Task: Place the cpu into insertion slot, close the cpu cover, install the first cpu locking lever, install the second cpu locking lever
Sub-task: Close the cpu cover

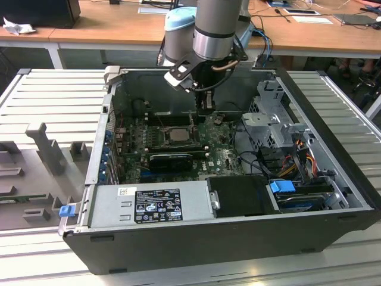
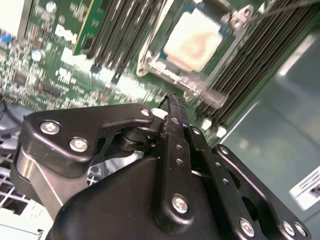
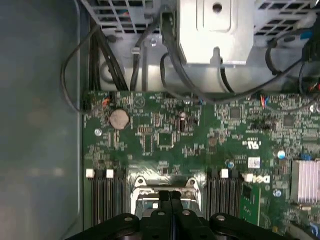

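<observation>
One flat, pale grey cpu [image 1: 177, 134] lies in the dark-framed insertion slot [image 1: 162, 136], with the thin metal cpu cover [image 2: 165, 67] seemingly down around it. Just beside it, toward the exterior view's right, the black gripper [image 1: 206, 109] hangs pinched together and empty. I judge a lever step is in hand, calling for a fine push.

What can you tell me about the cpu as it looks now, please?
The cpu is a small flat square chip with a pale silvery metal top. It lies flat in the insertion slot on the green motherboard, between memory slots. The cpu cover frames its edges, leaving its top exposed. The end effector, shut, hangs near the slot's edge, off the chip.
</observation>
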